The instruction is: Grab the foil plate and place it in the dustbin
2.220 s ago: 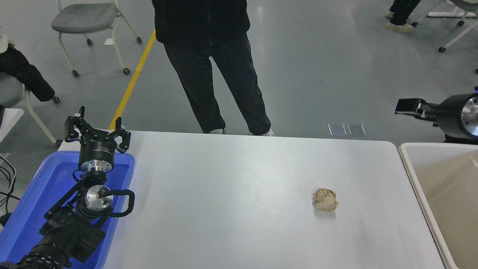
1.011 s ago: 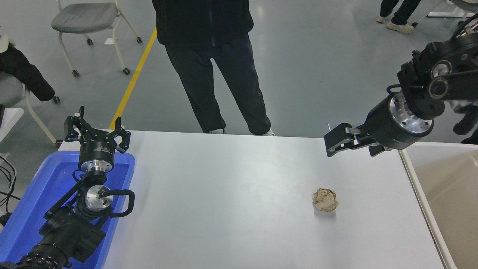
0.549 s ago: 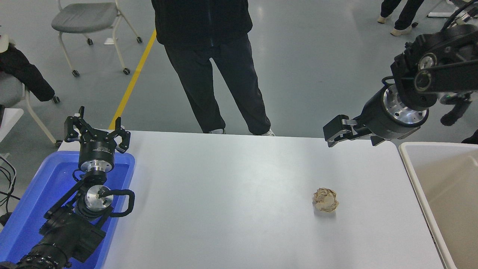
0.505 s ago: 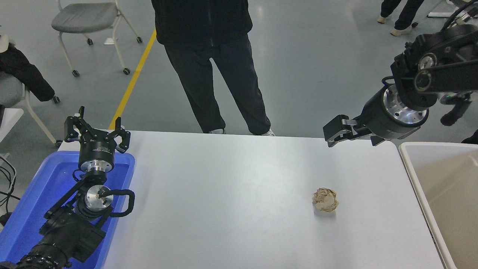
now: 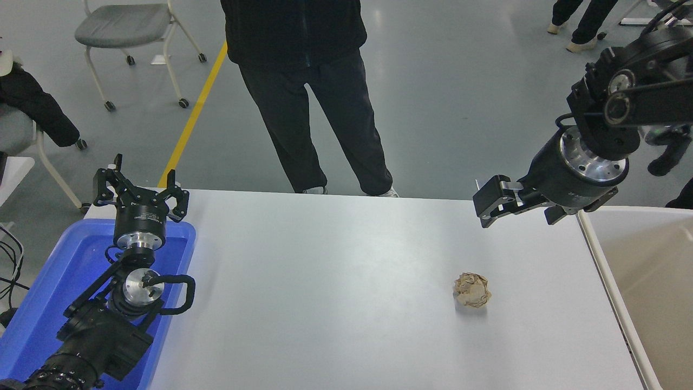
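No foil plate shows anywhere in the head view, neither on the table nor in the visible part of the bin. The beige dustbin (image 5: 607, 276) stands at the table's right end, with its tan inside showing and partly cut off by the picture's edge. My right gripper (image 5: 487, 205) hangs above the table's far right corner, pointing down, just left of the dustbin's far end and holding nothing visible. My left gripper (image 5: 141, 187) is open and empty, parked over the blue tray at the lower left.
A small crumpled tan paper ball (image 5: 472, 290) lies on the white table (image 5: 325, 281), right of centre. A blue tray (image 5: 48, 303) sits at the left end. A person (image 5: 308, 92) stands at the far edge. Chairs (image 5: 124, 27) stand behind.
The right arm swung in from the right edge near the bin to above the table's far right corner. In the last half second it dipped slightly. The left arm and paper ball have not moved.
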